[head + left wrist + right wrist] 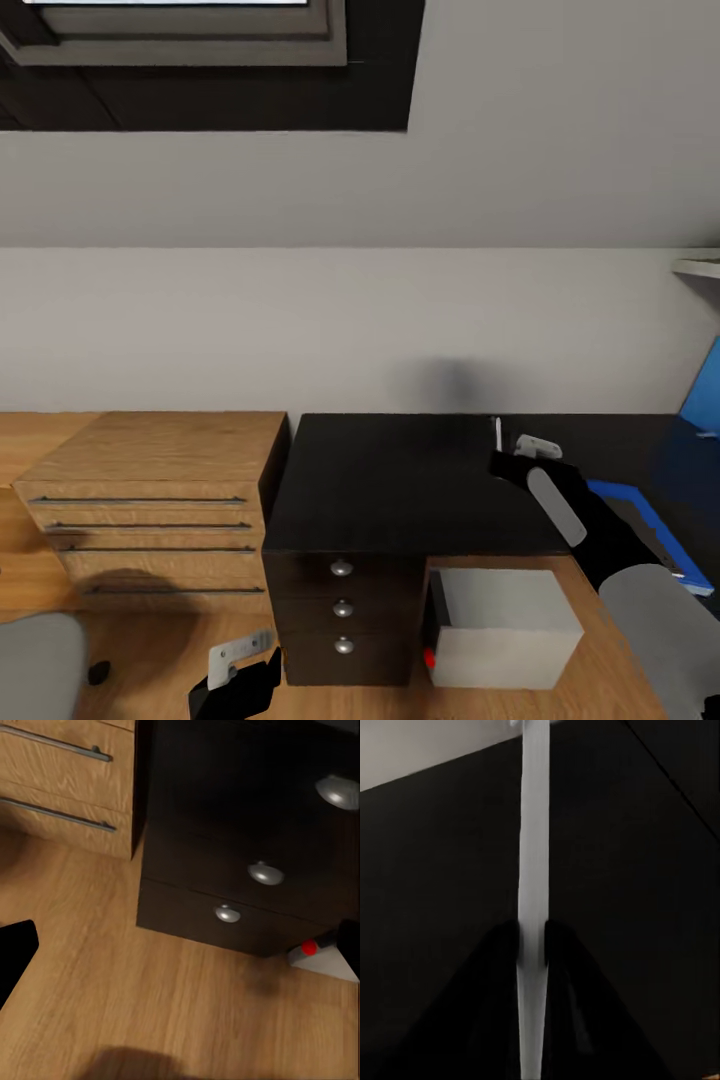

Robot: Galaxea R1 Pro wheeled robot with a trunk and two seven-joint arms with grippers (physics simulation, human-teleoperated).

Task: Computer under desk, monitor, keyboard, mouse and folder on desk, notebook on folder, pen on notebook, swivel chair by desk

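Observation:
My right gripper hangs over the black desk, shut on the slim white pen. In the right wrist view the pen stands pinched between both black fingers. Beside my right forearm the blue folder lies on the desk, mostly covered by the arm. The grey computer with its red button sits on the floor under the desk. My left gripper hovers low before the desk drawers, open and empty. A corner of the grey swivel chair shows nearby. Monitor, keyboard and mouse are out of view.
A light wood chest with long steel handles stands against the desk's left side. A blue panel rises at the desk's far right. Pale sloped wall and a dark-framed skylight lie behind. Wood floor spreads in front of the drawers.

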